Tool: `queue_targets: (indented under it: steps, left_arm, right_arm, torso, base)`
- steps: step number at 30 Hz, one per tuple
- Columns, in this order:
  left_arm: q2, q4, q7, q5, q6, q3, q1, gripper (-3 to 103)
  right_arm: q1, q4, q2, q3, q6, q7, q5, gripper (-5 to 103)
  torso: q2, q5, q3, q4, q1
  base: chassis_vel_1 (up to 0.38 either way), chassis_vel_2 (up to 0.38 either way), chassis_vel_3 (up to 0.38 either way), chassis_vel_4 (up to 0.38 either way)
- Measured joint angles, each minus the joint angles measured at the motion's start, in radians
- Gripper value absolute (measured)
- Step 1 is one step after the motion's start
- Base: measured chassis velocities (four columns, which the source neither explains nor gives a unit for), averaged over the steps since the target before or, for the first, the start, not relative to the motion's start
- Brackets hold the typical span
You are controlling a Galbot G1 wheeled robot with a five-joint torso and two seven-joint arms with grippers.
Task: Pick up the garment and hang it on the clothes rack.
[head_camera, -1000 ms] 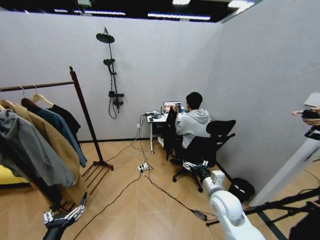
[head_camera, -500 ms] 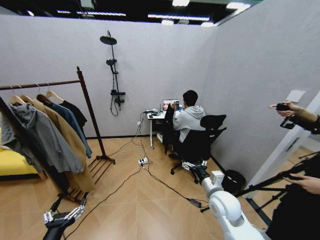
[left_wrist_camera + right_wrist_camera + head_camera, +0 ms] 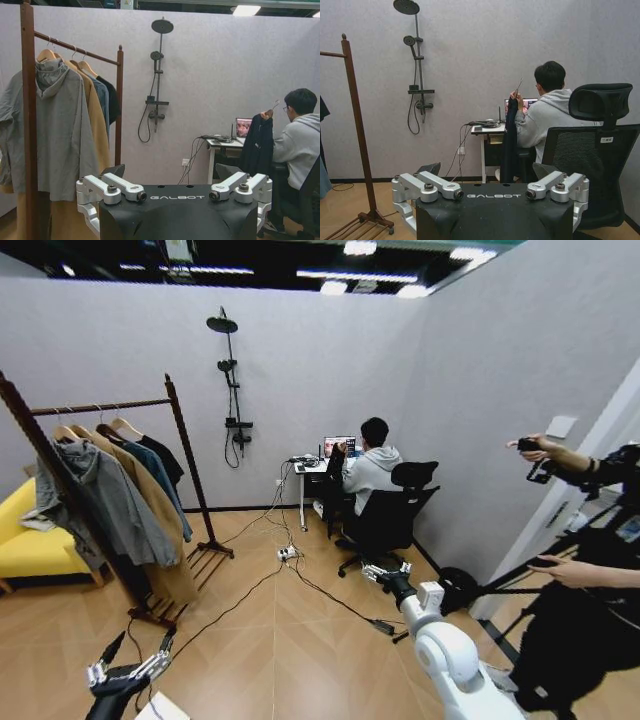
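Note:
The garment (image 3: 257,145), a black jacket with a small white mark, hangs from the raised hand of a person seated at a desk; it also shows as a dark garment (image 3: 510,142) beside the desk and a dark shape (image 3: 338,472) far off. The clothes rack (image 3: 186,455) stands at the left with coats on its rail; its near post (image 3: 28,115) and far post (image 3: 355,115) are red-brown. My left gripper (image 3: 130,668) is low at the front left, open (image 3: 170,172) and empty. My right gripper (image 3: 385,573) points toward the chair, open (image 3: 487,170) and empty.
A grey hoodie (image 3: 100,495), a tan coat (image 3: 158,520) and a blue jacket hang on the rack. Cables and a power strip (image 3: 287,554) cross the wooden floor. A black office chair (image 3: 395,520), a yellow sofa (image 3: 35,545) and people with cameras (image 3: 570,570) stand around.
The whole head view has widened, so the camera has moved back; the rack now shows fully and the sofa appears. Both grippers keep their place in the picture.

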Motion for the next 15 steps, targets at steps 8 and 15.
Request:
queue_targets:
  steps: [8, 15]
  left_arm:
    - [0.000, 0.000, 0.000, 0.000, 0.000, 0.000, 0.000, 100]
    - [0.000, 0.000, 0.000, 0.000, 0.000, 0.000, 0.000, 100]
  right_arm:
    - [0.000, -0.004, -0.001, -0.004, 0.012, -0.005, 0.000, 100]
    - [0.001, -0.010, 0.002, -0.010, 0.027, -0.014, -0.006, 100]
  torso:
    - [0.000, 0.0000, 0.000, -0.0002, 0.000]
    - [0.000, 0.0003, 0.000, 0.0000, 0.000]
  base:
    - [0.130, -0.128, -0.142, 0.134]
    - [0.039, -0.037, -0.024, 0.033]
